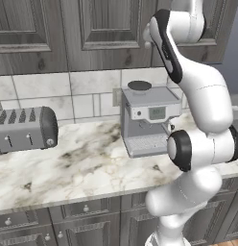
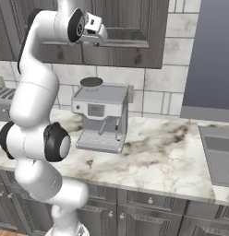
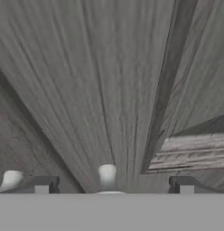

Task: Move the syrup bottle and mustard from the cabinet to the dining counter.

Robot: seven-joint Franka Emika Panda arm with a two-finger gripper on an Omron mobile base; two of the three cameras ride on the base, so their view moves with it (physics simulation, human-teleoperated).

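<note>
At the cabinet (image 2: 121,27) above the toaster counter (image 1: 68,168), the arm is raised with the gripper (image 3: 114,185) close against a closed door. From the hand view, the fingertips (image 3: 41,184) stand spread wide, with a small round knob (image 3: 107,175) between them and a second knob (image 3: 11,179) at the far left edge. Nothing is pinched yet. From the right base view, the hand (image 2: 91,28) sits at the door's lower rail.

Doors appear shut, so syrup bottle and mustard are presumably inside, hidden; neither can be confirmed.

Risks, as judged: the knob is small and rounded, so closing off-centre may let it slip out. Pulling straight rather than along the door's swing could break the grip. The coffee machine (image 2: 100,117) stands directly below and could obstruct the elbow.
</note>
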